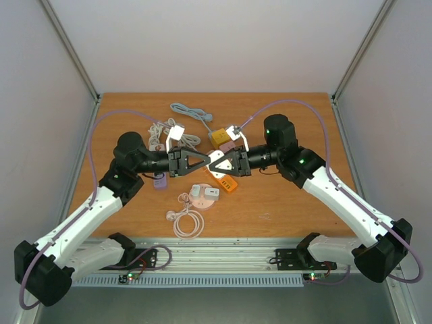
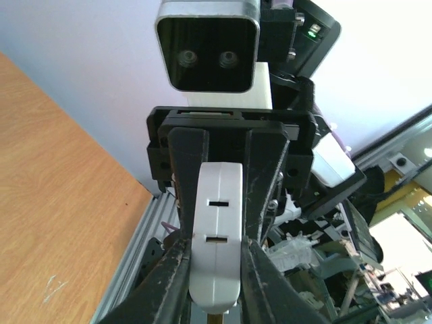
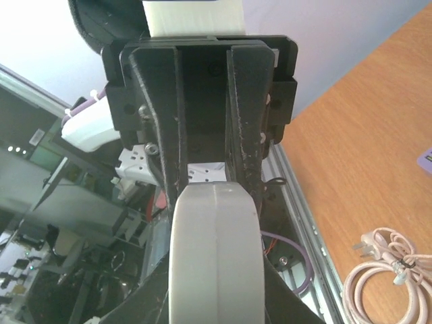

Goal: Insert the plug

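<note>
Left hand (image 2: 217,248) pinched tight on the rounded end of the white two-slot plug adapter (image 2: 217,196), lifted off the desk (image 1: 283,202) just beside the orange block (image 1: 229,183). Right hand (image 1: 227,165) clamps the opposite end. Probably a mid-air regrasp to square it for insertion.

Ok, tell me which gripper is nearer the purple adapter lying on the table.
Left. The left gripper sits just up and right of the purple adapter; the right gripper faces it from farther right, both clamped on one white piece.
</note>
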Available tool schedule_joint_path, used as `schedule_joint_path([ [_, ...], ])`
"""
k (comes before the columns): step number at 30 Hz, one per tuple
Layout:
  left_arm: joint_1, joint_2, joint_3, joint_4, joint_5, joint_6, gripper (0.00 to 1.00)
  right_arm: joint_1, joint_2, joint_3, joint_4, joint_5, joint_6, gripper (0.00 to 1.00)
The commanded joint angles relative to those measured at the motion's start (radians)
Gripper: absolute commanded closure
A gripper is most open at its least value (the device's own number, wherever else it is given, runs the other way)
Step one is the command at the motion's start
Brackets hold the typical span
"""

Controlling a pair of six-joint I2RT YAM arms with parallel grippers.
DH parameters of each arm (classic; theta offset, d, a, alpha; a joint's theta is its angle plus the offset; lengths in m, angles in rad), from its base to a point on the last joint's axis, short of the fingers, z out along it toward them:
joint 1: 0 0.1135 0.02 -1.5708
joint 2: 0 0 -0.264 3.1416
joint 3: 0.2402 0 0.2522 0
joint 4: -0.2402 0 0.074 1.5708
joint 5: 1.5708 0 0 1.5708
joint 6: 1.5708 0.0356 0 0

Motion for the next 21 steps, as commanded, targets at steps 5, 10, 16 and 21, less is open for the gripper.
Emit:
schedule_joint_path([
  [5,-0.001,-0.073,0.122,-0.439,-0.327,0.233,0.40,-0.001,0.038,0.033,-0.082,0.133,-0.053,0.99],
  [10,-0.001,-0.166,0.173,-0.773,-0.827,0.330,0.27,-0.023,0.128,0.119,-0.238,0.339,-0.171,0.99],
  [16,-0.001,-0.269,0.224,-0.931,-0.975,0.407,0.25,-0.027,0.317,0.279,-0.415,0.686,-0.301,0.99],
  [21,-0.002,-0.323,0.209,-0.985,-1.053,0.486,0.18,-0.032,0.502,0.417,-0.448,0.925,-0.379,0.99],
])
